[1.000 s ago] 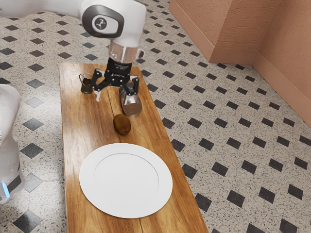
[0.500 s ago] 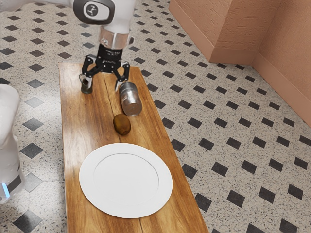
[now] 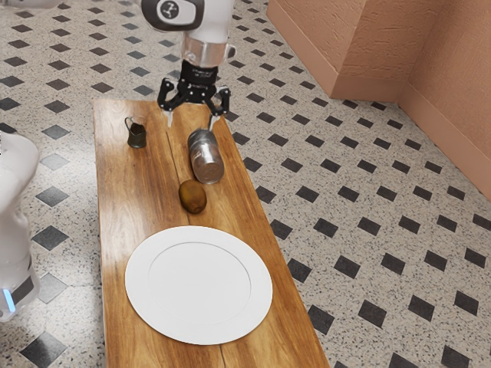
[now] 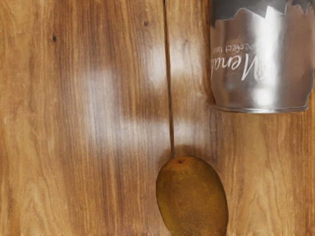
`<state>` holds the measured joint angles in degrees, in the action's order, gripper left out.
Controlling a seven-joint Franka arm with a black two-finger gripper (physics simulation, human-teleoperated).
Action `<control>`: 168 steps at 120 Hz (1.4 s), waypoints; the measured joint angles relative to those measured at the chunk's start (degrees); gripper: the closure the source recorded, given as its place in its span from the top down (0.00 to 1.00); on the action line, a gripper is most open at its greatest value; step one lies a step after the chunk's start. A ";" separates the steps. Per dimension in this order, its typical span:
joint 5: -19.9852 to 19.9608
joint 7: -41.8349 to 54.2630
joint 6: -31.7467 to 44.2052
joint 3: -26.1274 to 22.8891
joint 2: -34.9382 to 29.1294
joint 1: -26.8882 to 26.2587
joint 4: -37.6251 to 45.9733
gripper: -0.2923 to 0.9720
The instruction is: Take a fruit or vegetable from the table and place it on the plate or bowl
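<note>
Standing by the long wooden table (image 3: 123,199), I see the arm's black gripper (image 3: 192,121) hanging above the far end of the board, its two fingers spread wide with nothing between them, so it holds nothing. It hovers over the upper end of a silver can (image 3: 205,156) that lies on its side, and not over the fruit it presumably wants. That fruit, a brown kiwi (image 3: 192,196), rests on the bare wood between the can and the white plate (image 3: 199,284), near the can's base but not touching it, and a little apart from the plate's rim. The hand's own camera looks straight down on the kiwi (image 4: 193,196) and the can (image 4: 261,54) with a strip of wood between them, which suggests the hand is held high to take in both before choosing. The wide opening makes sense for a rounded, slightly fuzzy fruit that will need a finger on each flank. I would judge the task barely begun: the plate is bare and the kiwi sits untouched. The next move calls for bringing the hand toward the plate until it is over the kiwi, then lowering with care, since the can lies close enough to be nudged and could roll. A small dark cup (image 3: 136,133) stands well off near the far corner, out of the way
</note>
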<state>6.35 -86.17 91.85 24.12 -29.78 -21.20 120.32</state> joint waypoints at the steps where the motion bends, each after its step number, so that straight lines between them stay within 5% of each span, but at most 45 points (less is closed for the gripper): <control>1: 0.06 0.01 0.03 0.11 0.23 -0.31 -0.40 0.77; 14: 0.59 0.12 0.34 1.13 2.02 -2.28 -2.85 0.77; 32: 1.27 0.23 1.01 8.97 3.74 -10.18 -3.73 0.77; 84: 1.23 0.57 7.40 11.83 4.88 -11.82 0.70 0.77; 106: 1.19 0.73 9.71 17.14 5.95 -17.80 0.22 0.77; 150: -4.55 1.50 13.25 15.84 13.28 -18.52 -0.90 0.77; 168: -5.74 2.56 14.21 8.35 11.28 -10.83 5.44 0.77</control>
<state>0.61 -83.61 106.07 32.47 -18.50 -32.04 125.76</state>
